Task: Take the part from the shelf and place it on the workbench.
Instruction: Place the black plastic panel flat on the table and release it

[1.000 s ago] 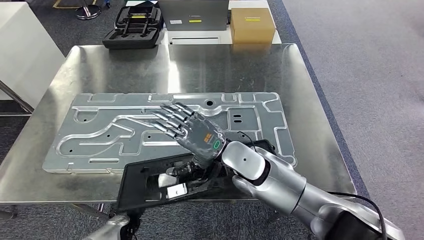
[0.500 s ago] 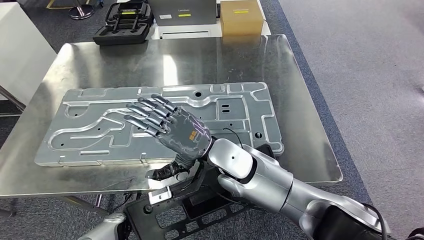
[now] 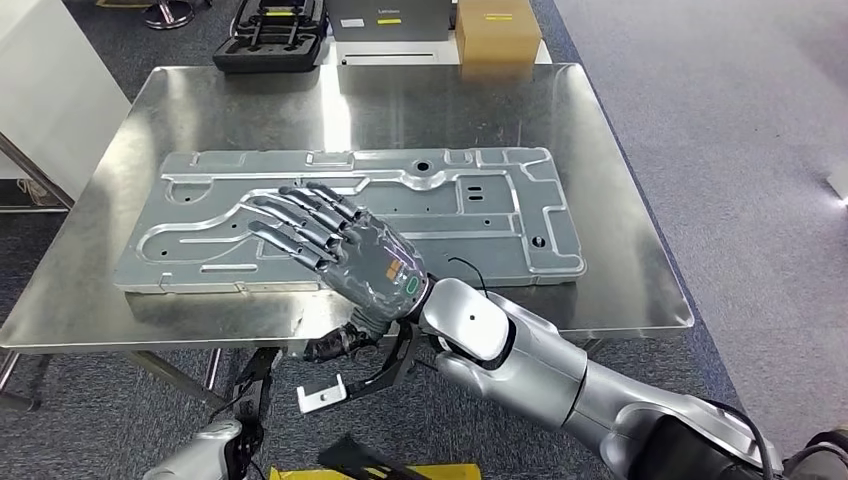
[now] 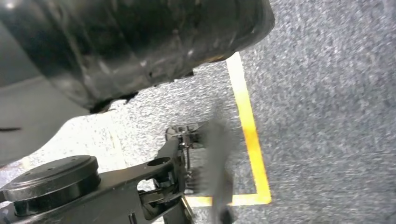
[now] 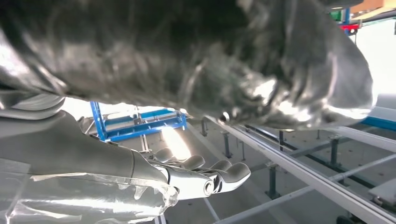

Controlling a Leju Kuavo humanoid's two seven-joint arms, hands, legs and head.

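Silver jointed right arm (image 3: 520, 350), dark grey hand (image 3: 350, 255) with orange and green markings, thin black cable

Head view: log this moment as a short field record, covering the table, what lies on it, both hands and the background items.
surface: steel workbench
on surface: grey metal plate, lying flat
right hand: right hand, fingers spread over the plate's near edge; what hangs under it is unclear
left hand: left hand low at the frame's bottom edge, grasp cannot be told
behind table: black case, cardboard box
floor: grey carpet
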